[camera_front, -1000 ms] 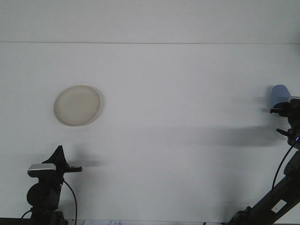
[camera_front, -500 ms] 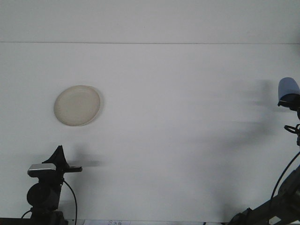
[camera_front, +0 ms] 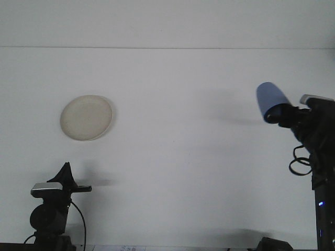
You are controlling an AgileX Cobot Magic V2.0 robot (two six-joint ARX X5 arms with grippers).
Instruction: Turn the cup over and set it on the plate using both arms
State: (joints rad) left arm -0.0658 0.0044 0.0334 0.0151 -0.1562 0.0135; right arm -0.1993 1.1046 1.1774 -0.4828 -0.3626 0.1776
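Cup (camera_front: pixel 271 101), a blue one, was up in the air on the right side, tilted over toward the upper left and clamped in the right gripper (camera_front: pixel 282 112). Below it was just white table (camera_front: pixel 183 157), with the cup's faint shadow a bit to its left. Round cream plate (camera_front: pixel 86 117) sat flat well off to the left. Left gripper (camera_front: pixel 70 180) hung low near the front edge; couldn't tell if its claw was clenched or released.
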